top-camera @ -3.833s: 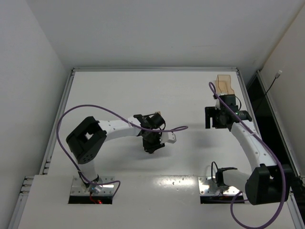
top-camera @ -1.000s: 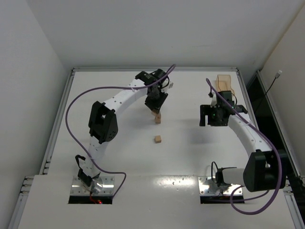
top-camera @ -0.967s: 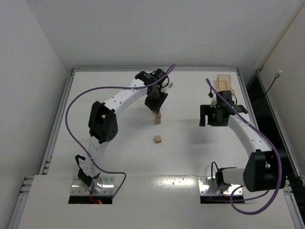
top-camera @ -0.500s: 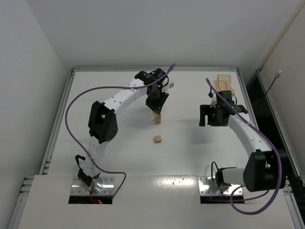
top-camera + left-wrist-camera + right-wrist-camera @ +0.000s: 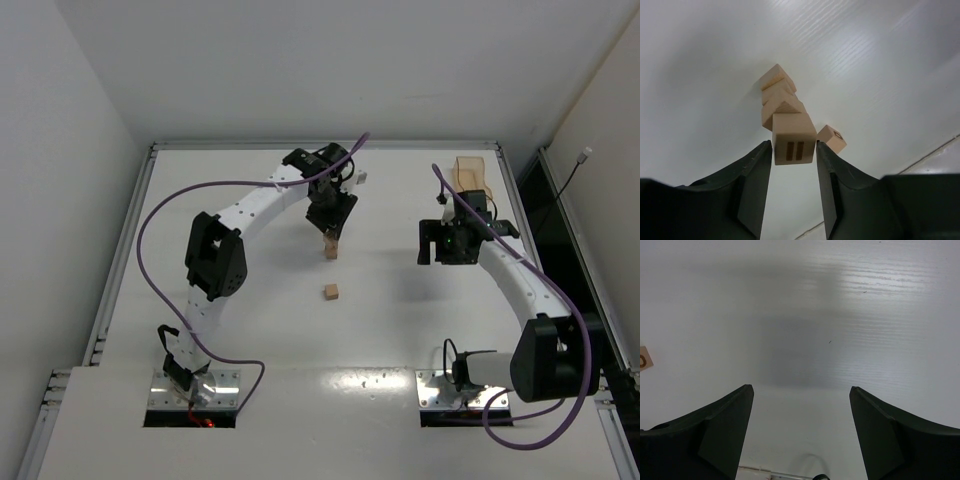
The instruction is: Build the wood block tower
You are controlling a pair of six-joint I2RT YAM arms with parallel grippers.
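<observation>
Now the left gripper point(image 5: 793, 150) has just let go of the top cube point(image 5: 794, 144) at the top of the tower point(image 5: 331, 247), mid-desk toward the far edge, with open desk point(image 5: 400, 320) all round. Loose cube point(image 5: 331, 291) lies apart, near side. Right gripper point(image 5: 800, 388) is spread and empty, well right of the tower. Tray point(image 5: 469, 172) sits at the far right corner.

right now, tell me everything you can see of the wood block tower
The wood block tower is a narrow column of several small light tan wooden cubes, stacked unevenly, each twisted against the next, standing on the white table. Its top cube shows two dark bars and sits released between the opening fingers of the left gripper.
</observation>
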